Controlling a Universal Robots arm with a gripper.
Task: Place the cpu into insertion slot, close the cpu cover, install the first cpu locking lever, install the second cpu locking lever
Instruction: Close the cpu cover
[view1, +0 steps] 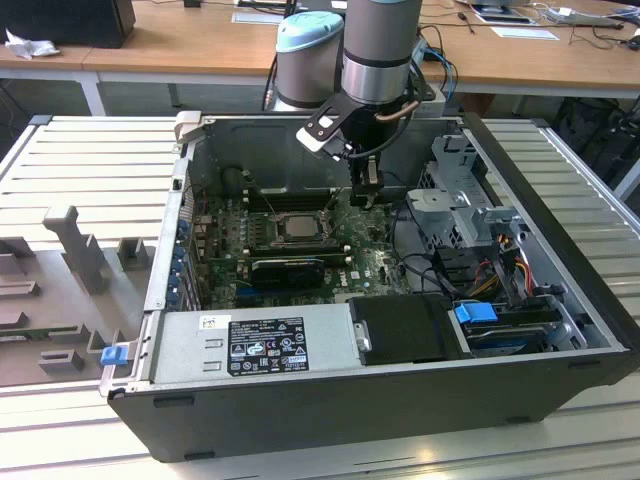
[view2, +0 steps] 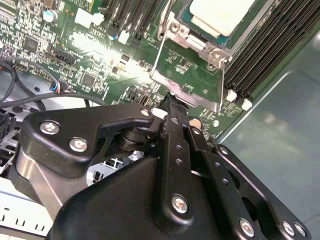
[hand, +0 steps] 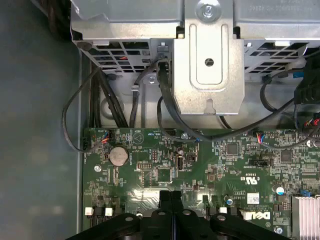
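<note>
We find gripper (view2: 172, 103) fingers together, tip at free edge of open cpu cover (view2: 200, 99); hinge & seated cpu (view2: 220, 12) lie beyond, away frm tool.

Wooden desks (view1: 180, 45) stand behind a slatted metal table (view1: 90, 160).

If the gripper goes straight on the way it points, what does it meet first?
Most likely the near edge of the open cpu cover; the gripper tip is almost at it.
</note>
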